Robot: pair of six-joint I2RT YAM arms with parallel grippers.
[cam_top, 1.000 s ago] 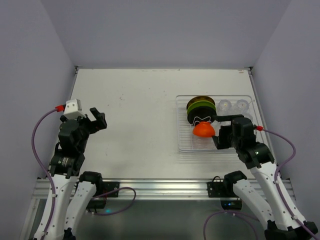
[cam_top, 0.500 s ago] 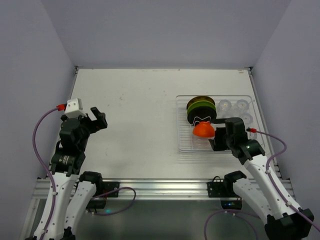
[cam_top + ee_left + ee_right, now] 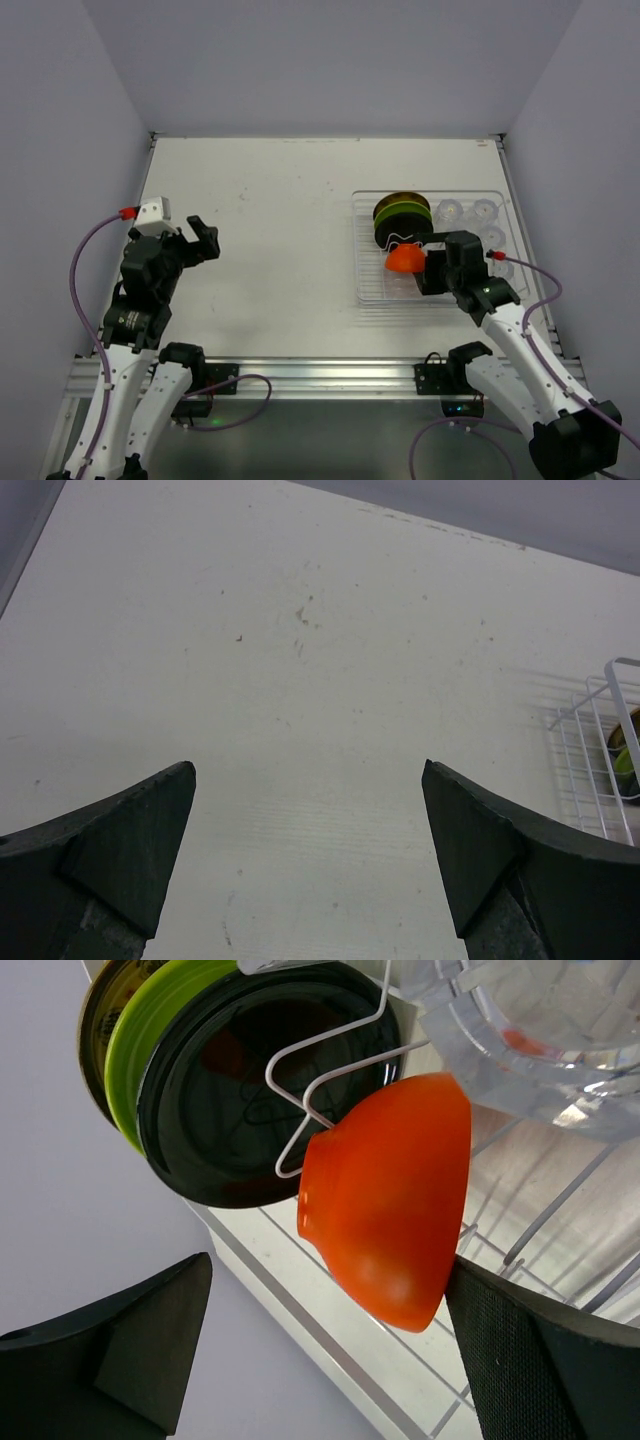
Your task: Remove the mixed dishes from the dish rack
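Observation:
The dish rack (image 3: 358,288) stands at the table's right. In it the orange-red bowl (image 3: 405,260) lies on its side against a white wire divider. Behind it the black plate (image 3: 240,1110), the lime green plate (image 3: 150,1045) and the yellow-brown plate (image 3: 97,1022) stand on edge. Clear cups (image 3: 468,211) fill the rack's right side. My right gripper (image 3: 330,1270) is open around the bowl (image 3: 390,1220), one finger (image 3: 540,1360) close against its rim. My left gripper (image 3: 308,825) is open and empty over bare table at the left (image 3: 203,240).
The rack's corner (image 3: 595,765) shows at the right edge of the left wrist view. A clear cup (image 3: 540,1030) lies just beside the bowl. Grey walls enclose the white table (image 3: 270,220) on three sides.
My right gripper has moved left along the rack's near side and closed in on the orange-red bowl. My left gripper has shifted slightly to the right.

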